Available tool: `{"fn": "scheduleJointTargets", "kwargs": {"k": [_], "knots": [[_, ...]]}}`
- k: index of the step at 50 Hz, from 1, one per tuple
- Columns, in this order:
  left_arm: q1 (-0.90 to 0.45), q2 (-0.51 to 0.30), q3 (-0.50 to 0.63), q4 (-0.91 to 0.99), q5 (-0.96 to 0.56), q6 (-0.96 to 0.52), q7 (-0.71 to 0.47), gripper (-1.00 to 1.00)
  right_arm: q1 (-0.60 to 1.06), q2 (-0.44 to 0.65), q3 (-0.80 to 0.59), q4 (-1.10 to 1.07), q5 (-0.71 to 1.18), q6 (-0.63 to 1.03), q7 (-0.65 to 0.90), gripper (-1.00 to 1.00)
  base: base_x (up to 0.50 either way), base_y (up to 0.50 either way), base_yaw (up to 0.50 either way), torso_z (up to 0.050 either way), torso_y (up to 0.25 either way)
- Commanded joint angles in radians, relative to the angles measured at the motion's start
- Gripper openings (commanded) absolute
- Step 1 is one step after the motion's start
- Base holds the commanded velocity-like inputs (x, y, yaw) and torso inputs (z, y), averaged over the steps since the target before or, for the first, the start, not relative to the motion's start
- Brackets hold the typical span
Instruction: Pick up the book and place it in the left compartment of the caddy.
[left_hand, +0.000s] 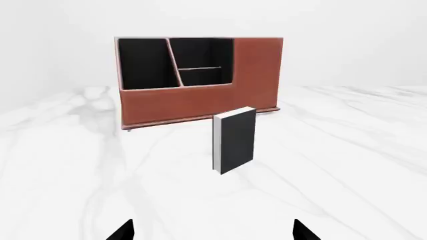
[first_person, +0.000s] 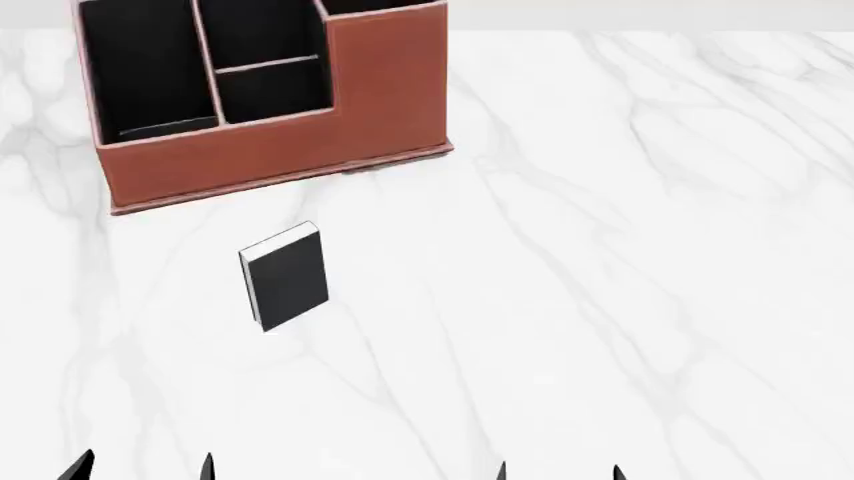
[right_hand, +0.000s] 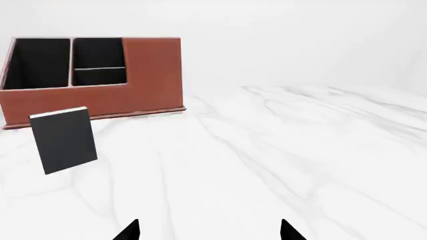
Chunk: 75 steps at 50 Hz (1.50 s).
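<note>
The book (first_person: 284, 277) is observed upright on the marble surface (first_person: 614, 250), near the caddy (first_person: 267, 150); the left pincer (first_person: 140, 468) and the right pincer (first_person: 558, 472) are held open, nothing gripped.

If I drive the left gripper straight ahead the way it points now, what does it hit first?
Most likely the book, standing on the table just right of the centre line between the open left gripper fingertips. The caddy sits behind it. Depth is hard to judge, so it might skim past the book's edge.

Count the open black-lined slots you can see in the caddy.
4 in the caddy: the long left compartment, plus two shorter slots right of it, rear and front, and one in the tall right section. More may hide behind the tall right section.
</note>
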Motion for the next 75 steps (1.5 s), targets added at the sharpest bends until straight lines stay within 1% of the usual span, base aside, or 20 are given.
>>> {"fn": "scheduleJointTargets", "kwargs": {"k": [1, 11, 13, 14, 16, 17, 18, 19, 20, 21, 22, 35, 65, 72, 75], "knots": [[0.003, -0.016, 0.020, 0.004, -0.014, 0.001, -0.019, 1.00, -0.005, 0.015, -0.015, -0.006, 0.022, -0.003, 0.020, 1.00, 0.00, 0.00, 0.00, 0.000, 0.000], [-0.002, -0.045, 0.035, 0.021, -0.075, -0.018, -0.046, 1.00, -0.001, 0.043, -0.047, -0.004, 0.041, -0.019, 0.069, 1.00, 0.00, 0.00, 0.00, 0.000, 0.000], [-0.001, -0.048, 0.045, 0.017, -0.071, -0.012, -0.052, 1.00, -0.005, 0.046, -0.047, -0.005, 0.054, -0.033, 0.073, 1.00, 0.00, 0.00, 0.00, 0.000, 0.000], [0.002, -0.054, 0.061, 0.016, -0.046, -0.013, -0.060, 1.00, -0.007, 0.048, -0.046, -0.009, 0.058, -0.028, 0.077, 1.00, 0.00, 0.00, 0.00, 0.000, 0.000], [0.006, -0.055, 0.074, -0.009, -0.009, 0.040, -0.089, 1.00, -0.011, 0.052, -0.048, -0.014, 0.071, -0.026, 0.077, 1.00, 0.00, 0.00, 0.00, 0.000, 0.000], [0.011, -0.054, 0.065, 0.009, -0.082, 0.022, -0.049, 1.00, -0.013, 0.053, -0.048, -0.017, 0.077, -0.026, 0.078, 1.00, 0.00, 0.00, 0.00, 0.000, 0.000], [0.018, -0.062, 0.065, 0.031, -0.103, 0.003, -0.034, 1.00, -0.017, 0.055, -0.045, -0.021, 0.094, -0.033, 0.073, 1.00, 0.00, 0.00, 0.00, 0.000, 0.000], [0.017, -0.064, 0.071, 0.012, -0.062, 0.039, -0.062, 1.00, -0.018, 0.060, -0.051, -0.024, 0.097, -0.031, 0.065, 1.00, 0.00, 0.00, 0.00, 0.000, 0.000], [0.012, -0.064, 0.072, 0.004, -0.057, 0.038, -0.070, 1.00, -0.018, 0.063, -0.055, -0.028, 0.094, -0.024, 0.069, 1.00, 0.00, 0.00, 0.00, 0.000, 0.000], [0.005, -0.064, 0.065, 0.000, -0.097, 0.007, -0.053, 1.00, -0.018, 0.065, -0.061, -0.034, 0.082, -0.010, 0.079, 1.00, 0.02, 0.00, 0.50, 0.000, 0.000], [0.004, -0.066, 0.066, -0.001, -0.101, 0.011, -0.053, 1.00, -0.016, 0.066, -0.064, -0.034, 0.075, -0.002, 0.088, 1.00, 0.02, 0.00, 0.50, 0.000, 0.000], [0.010, -0.084, 0.080, -0.002, -0.113, 0.038, -0.072, 1.00, -0.017, 0.079, -0.091, -0.024, 0.075, -0.011, 0.115, 1.00, 0.03, 0.00, 0.50, 0.000, 0.000], [0.013, -0.117, 0.120, 0.022, -0.150, 0.016, -0.104, 1.00, -0.001, 0.114, -0.156, -0.027, 0.067, 0.016, 0.157, 1.00, 0.04, 0.01, 0.50, 0.000, 0.000], [0.013, -0.125, 0.131, 0.022, -0.155, 0.013, -0.105, 1.00, -0.009, 0.119, -0.157, -0.029, 0.096, -0.018, 0.149, 1.00, 0.09, 0.03, 0.50, 0.000, 0.000], [0.011, -0.128, 0.133, 0.025, -0.159, 0.010, -0.107, 1.00, -0.008, 0.120, -0.147, -0.039, 0.118, 0.004, 0.153, 1.00, 0.00, 0.00, 0.00, 0.000, 0.000]]}}
